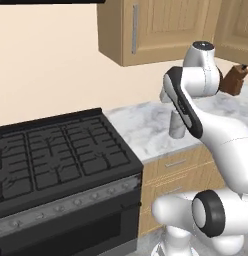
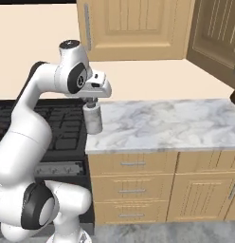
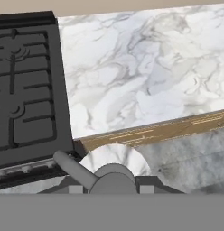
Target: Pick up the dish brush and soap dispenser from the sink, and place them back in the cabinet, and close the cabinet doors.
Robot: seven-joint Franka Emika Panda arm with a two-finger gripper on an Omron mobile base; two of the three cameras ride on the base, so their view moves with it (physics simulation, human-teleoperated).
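Note:
My gripper [image 2: 93, 100] is shut on the dark pump top of the soap dispenser [image 2: 94, 119], a grey-white marbled bottle [image 1: 176, 125] hanging upright. It hangs over the marble counter's front left corner, beside the stove. In the hand view I look down on the bottle [image 3: 114, 163], its spout pointing left, over the counter's wooden front edge. The tan wall cabinet [image 2: 133, 50] is above and behind. Its left door [image 2: 133, 23] looks shut, and the right door [image 2: 215, 35] stands swung open. The dish brush and the sink are out of view.
A black gas stove [image 1: 56, 155] lies left of the marble counter [image 2: 167, 123]. A brown knife block [image 1: 235, 80] stands at the counter's far right. Tan drawer units [image 2: 133, 190] sit below the counter.

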